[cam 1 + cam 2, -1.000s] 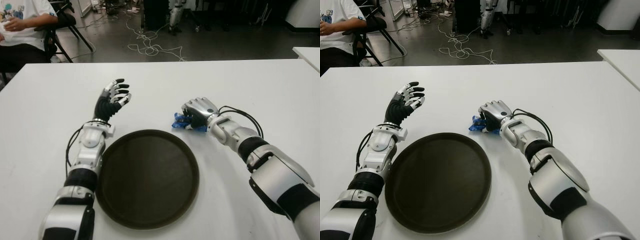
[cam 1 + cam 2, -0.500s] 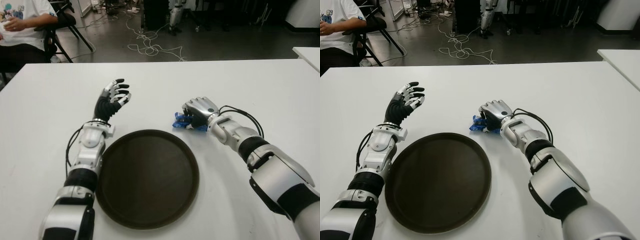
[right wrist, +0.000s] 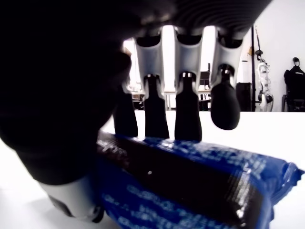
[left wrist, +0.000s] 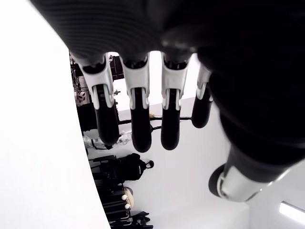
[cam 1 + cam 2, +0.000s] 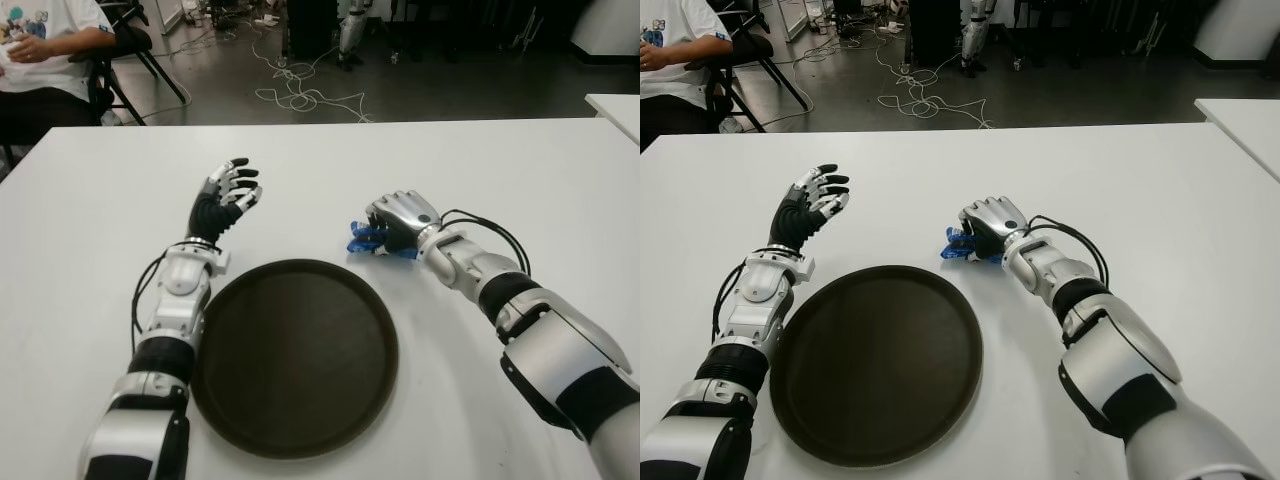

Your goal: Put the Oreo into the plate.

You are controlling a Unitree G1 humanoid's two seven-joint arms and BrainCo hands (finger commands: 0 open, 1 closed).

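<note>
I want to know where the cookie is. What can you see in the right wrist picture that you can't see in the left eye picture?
Only the right wrist view shows the grasp from close by: the dark fingers curl over the blue Oreo pack.

Only the left eye view shows the round dark plate on the white table, nothing on it, the left hand raised with its fingers spread beyond the plate's left side, and a person seated at the far left.

Both show the right hand closed on the pack, just beyond the plate's far right rim.
</note>
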